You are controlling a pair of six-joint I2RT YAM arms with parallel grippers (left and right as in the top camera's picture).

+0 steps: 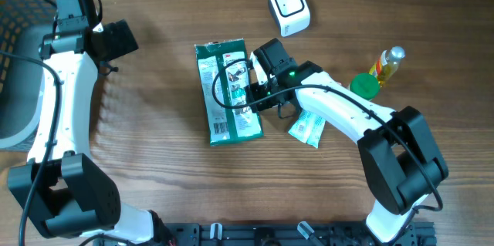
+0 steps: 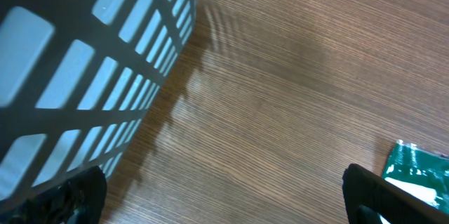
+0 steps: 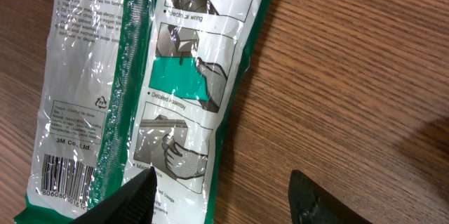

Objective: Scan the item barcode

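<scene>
Green packet (image 3: 189, 76) lies flat on the counter (image 3: 351, 76), barcode (image 3: 59, 175) facing up, left of the right jaws; these hang spread astride its long edge, probably ready to pinch and lift it toward the scanner (image 1: 289, 7); left jaws spread wide, empty, well away.

The green-and-white packet (image 1: 231, 126) bears a black barcode (image 3: 63, 178); scanner (image 1: 289, 5) white, table (image 1: 154, 107) brown wood-grain.
</scene>
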